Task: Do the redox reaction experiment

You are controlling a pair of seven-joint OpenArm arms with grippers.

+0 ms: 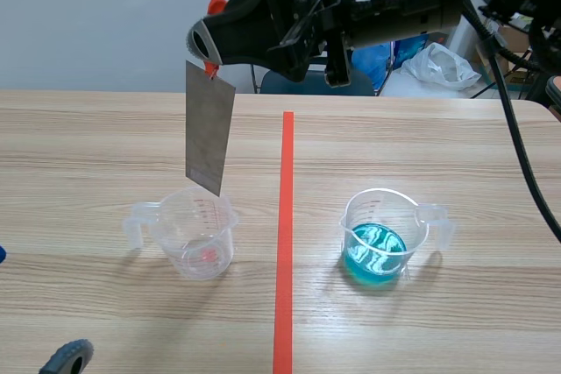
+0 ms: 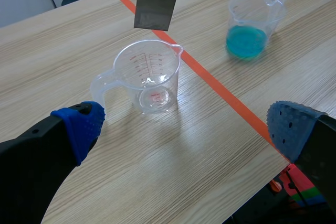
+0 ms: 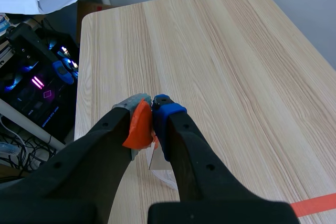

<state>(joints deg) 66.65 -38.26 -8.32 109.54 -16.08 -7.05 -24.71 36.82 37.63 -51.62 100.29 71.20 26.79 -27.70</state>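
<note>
Hanging upright over the clear cup (image 1: 197,232), the grey metal sheet (image 1: 209,129) had its lower edge close above the rim (the left wrist view showed it from below, clear of the cup). The right gripper (image 1: 206,41), reaching in high across the red tape line (image 1: 285,243), had its fingers clenched on the sheet's top, where an orange tab (image 3: 140,127) was pinched between the pads. The clear cup stood on the counter (image 1: 105,146) left of the tape, handle pointing away from it. The second cup (image 1: 381,238), holding blue liquid, stood right of the tape. The left gripper (image 2: 189,123) sat low near the clear cup, fingers spread wide and gripping nothing.
</note>
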